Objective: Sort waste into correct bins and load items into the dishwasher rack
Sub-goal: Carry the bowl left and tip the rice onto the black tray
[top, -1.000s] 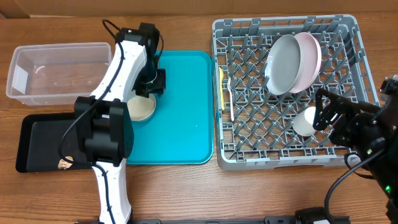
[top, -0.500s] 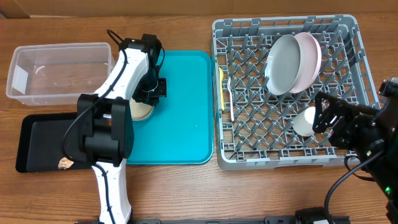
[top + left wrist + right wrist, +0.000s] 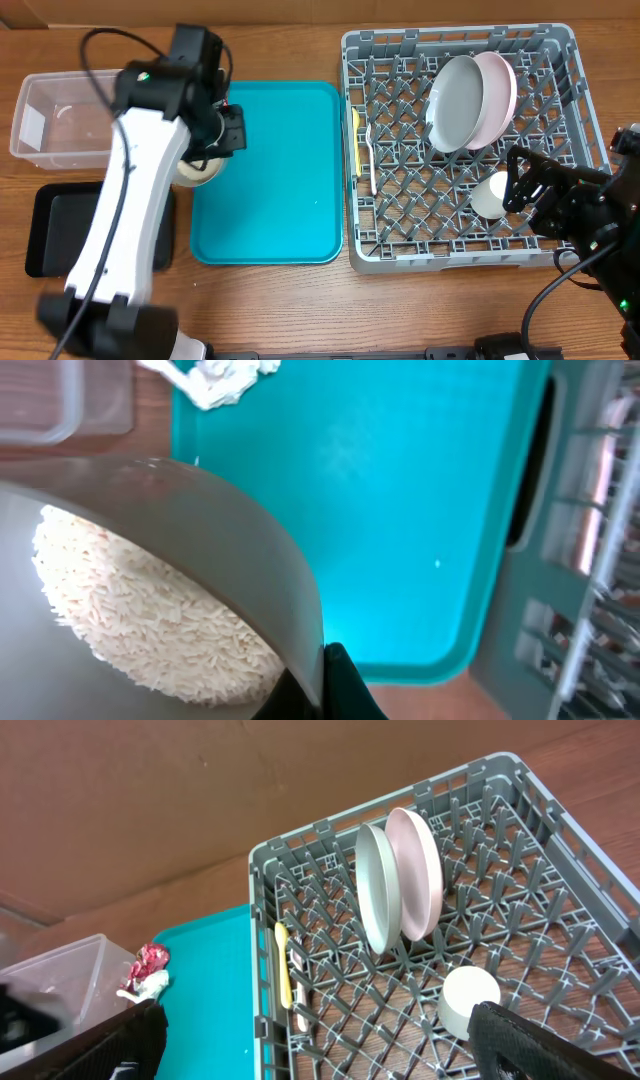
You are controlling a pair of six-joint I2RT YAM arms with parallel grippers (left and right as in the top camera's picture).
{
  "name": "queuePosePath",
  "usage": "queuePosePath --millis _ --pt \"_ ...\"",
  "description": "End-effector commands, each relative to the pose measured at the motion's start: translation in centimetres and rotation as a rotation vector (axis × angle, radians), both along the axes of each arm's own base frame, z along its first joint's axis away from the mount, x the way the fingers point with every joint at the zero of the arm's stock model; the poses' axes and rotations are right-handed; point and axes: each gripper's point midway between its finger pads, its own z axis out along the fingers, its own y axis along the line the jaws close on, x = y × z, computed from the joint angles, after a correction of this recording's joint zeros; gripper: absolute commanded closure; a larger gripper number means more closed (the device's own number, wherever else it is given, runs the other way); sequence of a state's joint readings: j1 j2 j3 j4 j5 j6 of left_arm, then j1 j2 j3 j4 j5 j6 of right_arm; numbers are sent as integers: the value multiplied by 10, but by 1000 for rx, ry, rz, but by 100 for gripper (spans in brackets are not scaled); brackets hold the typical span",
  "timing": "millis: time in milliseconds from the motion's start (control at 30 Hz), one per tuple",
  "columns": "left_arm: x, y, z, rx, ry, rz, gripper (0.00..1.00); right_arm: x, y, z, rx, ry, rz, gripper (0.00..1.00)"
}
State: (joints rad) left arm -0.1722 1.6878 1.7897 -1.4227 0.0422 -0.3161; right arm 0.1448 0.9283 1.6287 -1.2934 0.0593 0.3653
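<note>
My left gripper (image 3: 322, 682) clamping one smooth round bowl (image 3: 210, 530), grainy white rice (image 3: 140, 615) inside, right gripper (image 3: 518, 178) splayed, two glossy plates (image 3: 455, 100) racked

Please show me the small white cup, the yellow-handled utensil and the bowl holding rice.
small white cup (image 3: 470, 1001), right wrist view, its round white face
yellow-handled utensil (image 3: 284, 968), right wrist view, middle of its yellow handle
small pale bowl (image 3: 230, 540), left wrist view, grey wall near the rim

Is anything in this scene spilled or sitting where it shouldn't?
Yes: the small bowl gripped by the left claw holds loose rice, a white speck lies on the teal tray, and a crumpled tissue sits there too, unbinned.
</note>
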Motion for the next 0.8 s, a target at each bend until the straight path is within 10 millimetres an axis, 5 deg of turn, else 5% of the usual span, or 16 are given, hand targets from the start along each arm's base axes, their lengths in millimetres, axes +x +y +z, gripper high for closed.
queuePosePath --millis 0,100,233,400,567,767 --pt "-14 21 34 -20 -86 79 96 -1 -2 3 -8 -17 -5 0" --pt "-25 54 45 -46 -101 178 96 -1 -2 3 -8 -17 -5 0" --pt "-34 81 35 -158 -62 204 95 -1 -2 3 -9 -13 -5 0" --pt "-38 117 -9 -430 -88 220 96 -1 -2 3 -9 -13 -5 0" --pt "-51 149 -55 -499 -121 290 96 -1 -2 3 -9 -13 -5 0" --pt "-55 157 -90 -595 -254 252 96 0 -2 2 -9 -10 -5 0"
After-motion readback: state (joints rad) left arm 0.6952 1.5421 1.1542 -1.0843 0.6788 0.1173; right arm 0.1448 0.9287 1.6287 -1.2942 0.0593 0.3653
